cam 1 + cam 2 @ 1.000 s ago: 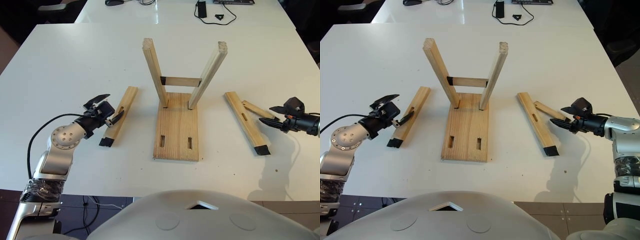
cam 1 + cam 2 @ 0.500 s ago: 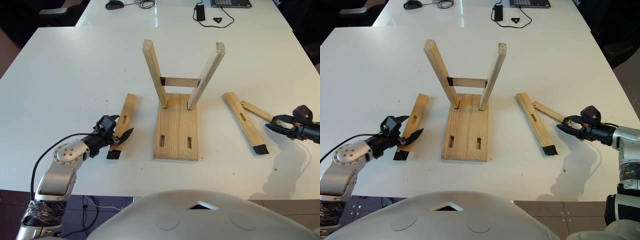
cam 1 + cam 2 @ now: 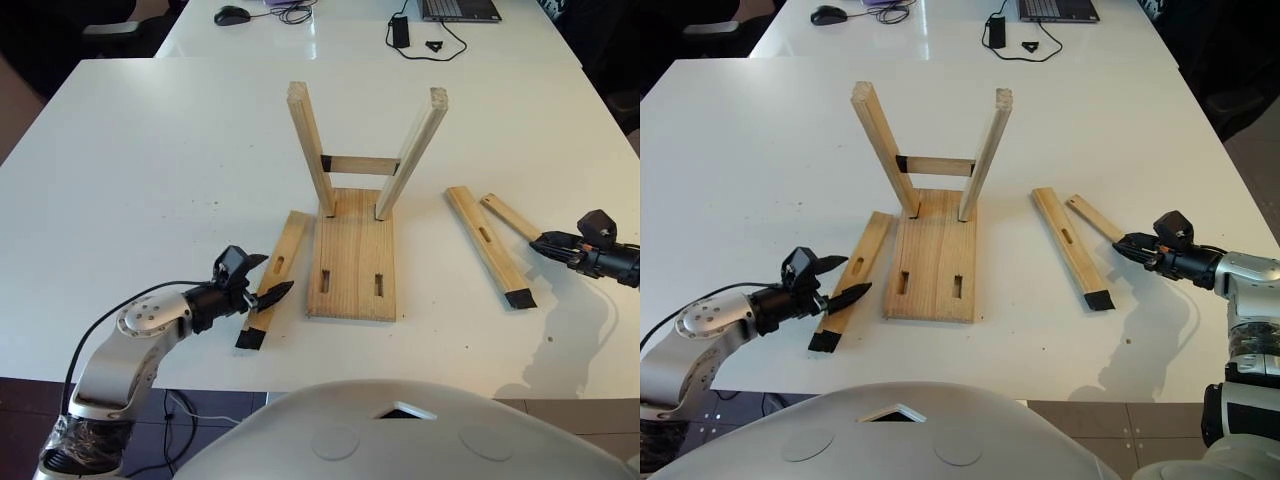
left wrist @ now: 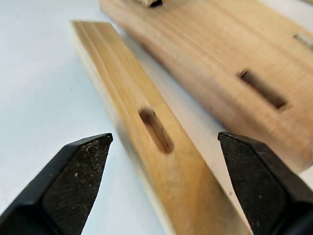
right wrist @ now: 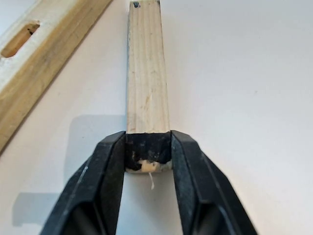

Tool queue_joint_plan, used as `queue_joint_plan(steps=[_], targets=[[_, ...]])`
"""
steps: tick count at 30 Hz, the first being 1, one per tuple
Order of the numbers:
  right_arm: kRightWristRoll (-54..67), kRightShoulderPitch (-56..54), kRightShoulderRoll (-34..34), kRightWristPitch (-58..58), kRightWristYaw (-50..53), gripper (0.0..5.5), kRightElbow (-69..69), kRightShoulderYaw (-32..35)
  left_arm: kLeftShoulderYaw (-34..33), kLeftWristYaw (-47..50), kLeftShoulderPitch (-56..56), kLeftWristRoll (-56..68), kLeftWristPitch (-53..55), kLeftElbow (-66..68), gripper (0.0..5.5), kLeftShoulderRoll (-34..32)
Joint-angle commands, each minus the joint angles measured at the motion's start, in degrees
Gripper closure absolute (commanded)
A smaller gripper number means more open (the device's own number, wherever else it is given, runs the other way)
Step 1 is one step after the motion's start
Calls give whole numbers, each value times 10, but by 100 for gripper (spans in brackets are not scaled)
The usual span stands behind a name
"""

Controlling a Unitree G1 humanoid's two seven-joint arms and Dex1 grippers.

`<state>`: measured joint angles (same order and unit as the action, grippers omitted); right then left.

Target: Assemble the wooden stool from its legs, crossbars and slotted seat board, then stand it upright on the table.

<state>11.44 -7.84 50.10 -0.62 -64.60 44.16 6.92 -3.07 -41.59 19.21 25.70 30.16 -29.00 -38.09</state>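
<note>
2 changes: slid loose leg (image 3: 284,258) in just beside seat board (image 3: 352,262), at 9 o'clock, left fingers (image 4: 73,181) wide astride it; clamped right fingers (image 5: 105,188) on crossbar (image 5: 145,73), ready for fitting.

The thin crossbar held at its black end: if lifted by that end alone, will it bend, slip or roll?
Probably stiff: the crossbar is straight solid wood. Its flat faces should keep it from rolling. Gripped only at the tip by the right end effector, it might pivot downward.
</note>
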Motion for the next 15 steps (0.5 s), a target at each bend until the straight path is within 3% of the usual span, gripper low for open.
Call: queue_joint_plan(steps=[1,6,9,12,15], targets=[[26,-11,-8,21,-1,419,-13,26,-49,-13,-46,47,16,-27,148,-15],[118,-15,3,97,-12,419,-106,107,-120,-27,-76,148,47,-67,148,-27],[259,-10,-3,220,-8,419,-287,177,-153,40,-147,268,77,-111,148,-7],[412,-21,-20,323,18,419,-476,199,-135,151,-259,377,91,-132,148,29],[514,-39,-24,375,33,419,-567,190,-94,167,-313,405,97,-129,148,43]])
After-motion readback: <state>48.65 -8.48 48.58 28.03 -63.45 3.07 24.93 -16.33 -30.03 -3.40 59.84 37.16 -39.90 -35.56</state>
